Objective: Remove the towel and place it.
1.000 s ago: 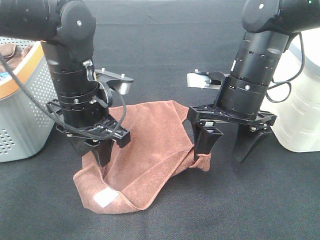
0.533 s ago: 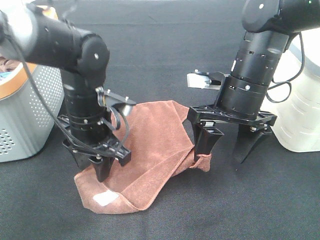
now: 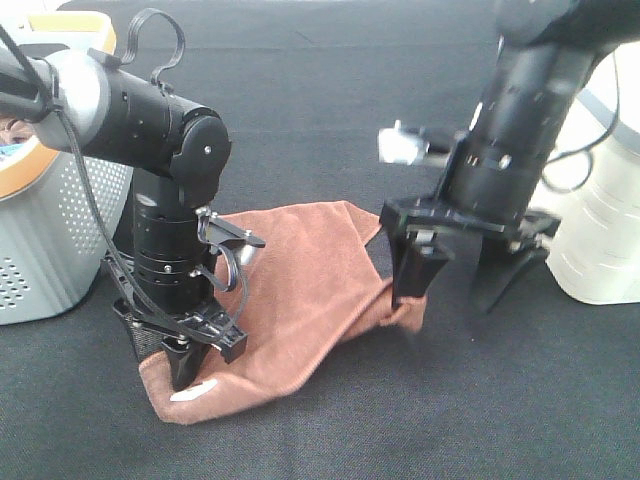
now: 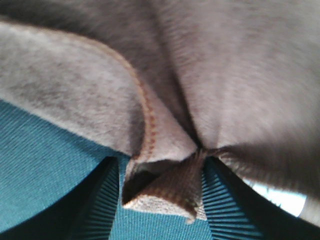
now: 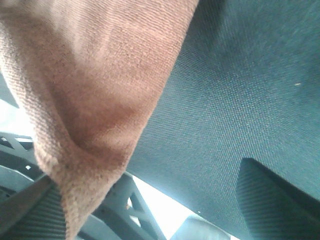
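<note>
The left gripper [image 3: 185, 372] is now lowered further, pinching the towel [image 3: 300, 290] spread on the dark table [image 3: 330, 440]; the right gripper [image 3: 455, 285] is raised, jaws spread.

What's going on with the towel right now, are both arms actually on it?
The reddish-brown towel lies spread on the dark table between a grey basket and a white container. The left gripper is down on the near corner by the white label, with a fold of cloth pinched between its fingers. The right gripper stands wide open; one finger touches the right-hand corner, gripping nothing.
</note>
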`<state>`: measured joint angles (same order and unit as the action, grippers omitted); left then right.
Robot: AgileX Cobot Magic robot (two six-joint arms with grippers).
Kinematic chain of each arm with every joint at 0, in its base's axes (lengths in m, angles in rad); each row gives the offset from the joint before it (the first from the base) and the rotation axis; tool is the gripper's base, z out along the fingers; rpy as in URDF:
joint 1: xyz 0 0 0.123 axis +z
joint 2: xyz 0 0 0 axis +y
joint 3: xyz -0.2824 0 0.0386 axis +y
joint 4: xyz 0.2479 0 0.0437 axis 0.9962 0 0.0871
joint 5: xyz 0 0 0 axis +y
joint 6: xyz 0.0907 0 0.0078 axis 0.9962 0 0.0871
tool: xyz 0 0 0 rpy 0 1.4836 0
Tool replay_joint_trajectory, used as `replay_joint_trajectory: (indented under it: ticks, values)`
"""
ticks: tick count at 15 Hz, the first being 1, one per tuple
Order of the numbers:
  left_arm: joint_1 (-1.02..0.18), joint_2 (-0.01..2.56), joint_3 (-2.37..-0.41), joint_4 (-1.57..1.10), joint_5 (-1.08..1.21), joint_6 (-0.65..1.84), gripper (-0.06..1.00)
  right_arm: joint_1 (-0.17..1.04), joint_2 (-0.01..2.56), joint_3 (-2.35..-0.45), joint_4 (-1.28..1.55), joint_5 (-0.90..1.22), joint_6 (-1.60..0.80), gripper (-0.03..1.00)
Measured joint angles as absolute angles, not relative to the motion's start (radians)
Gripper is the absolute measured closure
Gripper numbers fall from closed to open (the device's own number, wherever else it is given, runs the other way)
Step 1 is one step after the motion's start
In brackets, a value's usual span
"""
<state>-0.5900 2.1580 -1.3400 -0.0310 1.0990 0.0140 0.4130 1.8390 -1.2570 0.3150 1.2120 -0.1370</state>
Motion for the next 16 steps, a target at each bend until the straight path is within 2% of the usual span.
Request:
replay_joint_trajectory:
  ticks: [5,11,16]
  values:
    - [-0.59,2.158,-1.34,-0.018,1.099,0.011,0.45,0.413,1.719,-1.257,0.297,1.212,-0.137,0.18]
    - [-0.59,2.159,-1.34,0.0,1.15,0.008,0.45,0.413,1.695,-1.257,0.212,1.213,-0.118,0.18]
    - [-0.59,2.138,-1.349,-0.006,1.204,0.008,0.45,0.413,1.533,-1.254,0.195,1.213,-0.117,0.18]
